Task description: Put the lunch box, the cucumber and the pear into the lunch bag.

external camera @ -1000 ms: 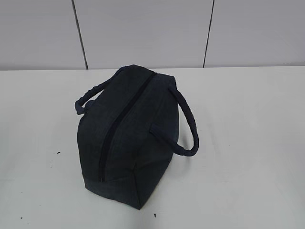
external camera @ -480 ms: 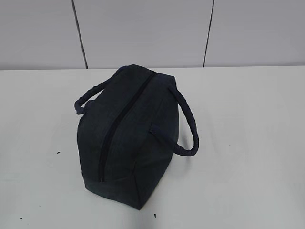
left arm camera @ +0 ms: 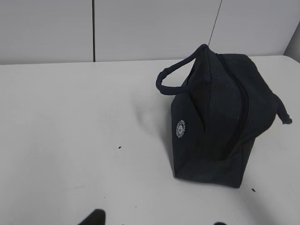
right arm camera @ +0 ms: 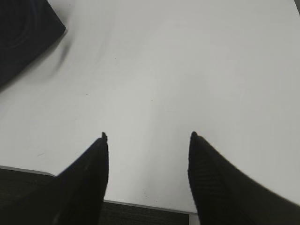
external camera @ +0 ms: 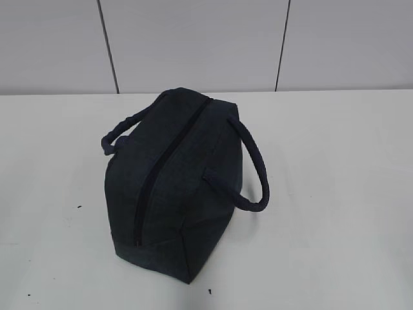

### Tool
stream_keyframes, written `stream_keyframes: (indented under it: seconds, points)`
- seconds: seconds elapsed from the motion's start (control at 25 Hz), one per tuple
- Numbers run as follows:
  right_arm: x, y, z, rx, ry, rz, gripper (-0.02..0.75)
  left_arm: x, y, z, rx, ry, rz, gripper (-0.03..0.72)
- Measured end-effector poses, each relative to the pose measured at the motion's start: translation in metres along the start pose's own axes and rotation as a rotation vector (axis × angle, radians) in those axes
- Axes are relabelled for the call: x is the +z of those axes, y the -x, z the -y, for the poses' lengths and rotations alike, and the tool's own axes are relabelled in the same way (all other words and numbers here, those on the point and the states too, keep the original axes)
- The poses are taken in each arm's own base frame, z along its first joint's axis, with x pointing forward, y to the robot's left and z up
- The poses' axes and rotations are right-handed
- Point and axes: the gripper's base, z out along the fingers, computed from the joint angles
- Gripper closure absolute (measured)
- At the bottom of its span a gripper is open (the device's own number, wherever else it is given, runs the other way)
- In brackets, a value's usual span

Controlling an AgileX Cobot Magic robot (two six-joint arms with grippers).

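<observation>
Boxy navy fabric lunch bag [external camera: 174,187], padded loop handles, zipped.

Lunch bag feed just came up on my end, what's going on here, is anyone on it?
Nothing is handling the bag right now. It sits alone on the white table, zipper closed along the top, handles flopped to either side. The right gripper is open and empty, over bare table near its edge, well off the bag. Only the tips of the left gripper show at the bottom of its wrist view, also clear of the bag. No lunch box, cucumber or pear appears in any view.
</observation>
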Motion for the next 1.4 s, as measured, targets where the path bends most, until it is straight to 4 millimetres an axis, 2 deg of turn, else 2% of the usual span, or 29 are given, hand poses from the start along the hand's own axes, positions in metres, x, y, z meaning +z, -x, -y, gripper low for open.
stream_keyframes:
  seconds: [0.24,0.72,1.16,1.4]
  points:
    - [0.0,0.0003,0.0,0.0,0.0,0.003,0.308,0.0,0.0001,0.0,0.001,0.0,0.001,0.285]
    - [0.0,0.0004,0.0,-0.002,0.0,0.005,0.308,0.0001,0.0003,0.0002,-0.004,0.009,0.004,0.371]
    - [0.0,0.0004,-0.0003,0.013,-0.024,0.003,0.308,0.0026,0.0011,0.0039,-0.158,0.303,0.022,0.379]
    - [0.0,0.0004,-0.0003,0.013,-0.024,0.003,0.308,0.0029,0.0013,0.0042,-0.173,0.333,0.024,0.379]
